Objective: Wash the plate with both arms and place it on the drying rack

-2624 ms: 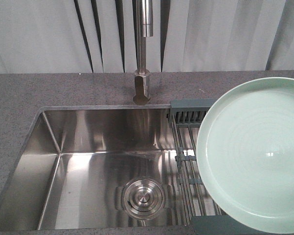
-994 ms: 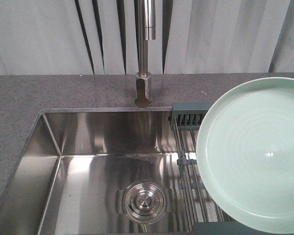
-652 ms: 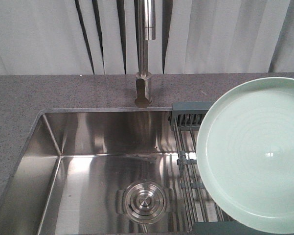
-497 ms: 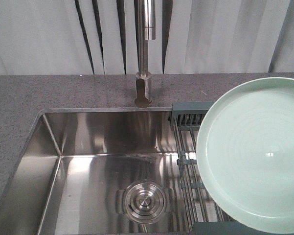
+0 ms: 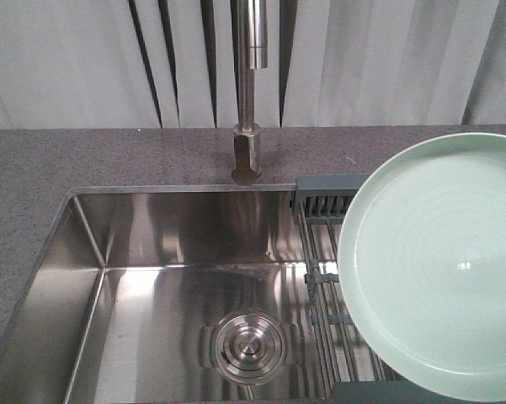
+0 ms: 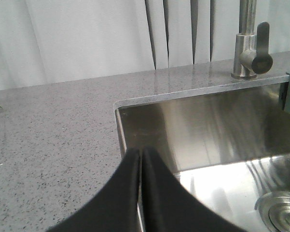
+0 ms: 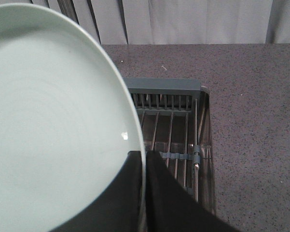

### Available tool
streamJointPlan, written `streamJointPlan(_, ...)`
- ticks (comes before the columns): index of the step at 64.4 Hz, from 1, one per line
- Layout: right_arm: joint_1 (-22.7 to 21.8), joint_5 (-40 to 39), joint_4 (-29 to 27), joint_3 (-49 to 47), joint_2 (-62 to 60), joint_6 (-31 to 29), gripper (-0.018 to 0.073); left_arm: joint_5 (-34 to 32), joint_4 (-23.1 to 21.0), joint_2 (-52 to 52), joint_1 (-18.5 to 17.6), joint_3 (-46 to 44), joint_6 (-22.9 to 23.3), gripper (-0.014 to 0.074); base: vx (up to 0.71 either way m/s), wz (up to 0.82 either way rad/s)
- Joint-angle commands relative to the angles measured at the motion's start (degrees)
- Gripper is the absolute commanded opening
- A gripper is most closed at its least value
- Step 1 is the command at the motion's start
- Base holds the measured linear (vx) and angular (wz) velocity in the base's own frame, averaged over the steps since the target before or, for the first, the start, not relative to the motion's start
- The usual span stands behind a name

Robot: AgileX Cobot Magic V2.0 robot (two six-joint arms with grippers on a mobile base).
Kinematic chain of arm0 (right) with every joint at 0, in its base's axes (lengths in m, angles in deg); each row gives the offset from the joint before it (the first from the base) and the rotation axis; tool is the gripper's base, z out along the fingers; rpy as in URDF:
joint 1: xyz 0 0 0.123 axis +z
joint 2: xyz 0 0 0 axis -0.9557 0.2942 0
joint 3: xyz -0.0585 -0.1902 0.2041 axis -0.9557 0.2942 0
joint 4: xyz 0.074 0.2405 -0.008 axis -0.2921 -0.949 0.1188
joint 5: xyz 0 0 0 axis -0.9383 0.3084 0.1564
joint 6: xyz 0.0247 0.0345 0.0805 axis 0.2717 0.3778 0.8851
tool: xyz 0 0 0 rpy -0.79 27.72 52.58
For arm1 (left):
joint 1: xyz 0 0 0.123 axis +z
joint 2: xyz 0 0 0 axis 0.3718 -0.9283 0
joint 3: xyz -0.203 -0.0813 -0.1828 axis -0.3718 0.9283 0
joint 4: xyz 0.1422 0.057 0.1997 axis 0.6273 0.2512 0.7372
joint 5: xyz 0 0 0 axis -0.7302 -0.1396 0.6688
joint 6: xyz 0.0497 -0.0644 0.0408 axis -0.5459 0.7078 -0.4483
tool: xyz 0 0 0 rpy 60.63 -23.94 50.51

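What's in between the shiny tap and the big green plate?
In the front view, between the tap and the plate sit a bit of grey counter and the grey-blue end bar of the drying rack.

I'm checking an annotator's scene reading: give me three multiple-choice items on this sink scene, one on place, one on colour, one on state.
1. Where is the plate? A at the drying rack; B on the sink floor; C on the left counter.
2. Plate colour? A white; B mint green; C blue.
3. Left gripper? A open; B holding a sponge; C shut, empty.

A: it overlaps the rack's rods, with the right gripper clamping its rim.
B: it is pale green throughout.
C: the fingers are pressed together with nothing between.
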Motion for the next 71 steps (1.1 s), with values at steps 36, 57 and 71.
streamJointPlan(36,-0.24,-4.43,-0.05,-1.44,0.4,-0.44,-0.0004,-9.27,-7.49,0.85,0.05,1.2,13.81,0.0004,0.0,0.0)
streamJointPlan(57,-0.24,-4.43,-0.05,-1.44,0.4,-0.44,-0.0004,-16.0,-14.04,0.85,0.05,1.2,22.14,0.0004,0.0,0.0)
streamJointPlan(71,-0.24,-4.43,-0.05,-1.44,0.4,-0.44,-0.0004,-23.51,-28.7,0.85,0.05,1.2,36.75,0.0004,0.0,0.0)
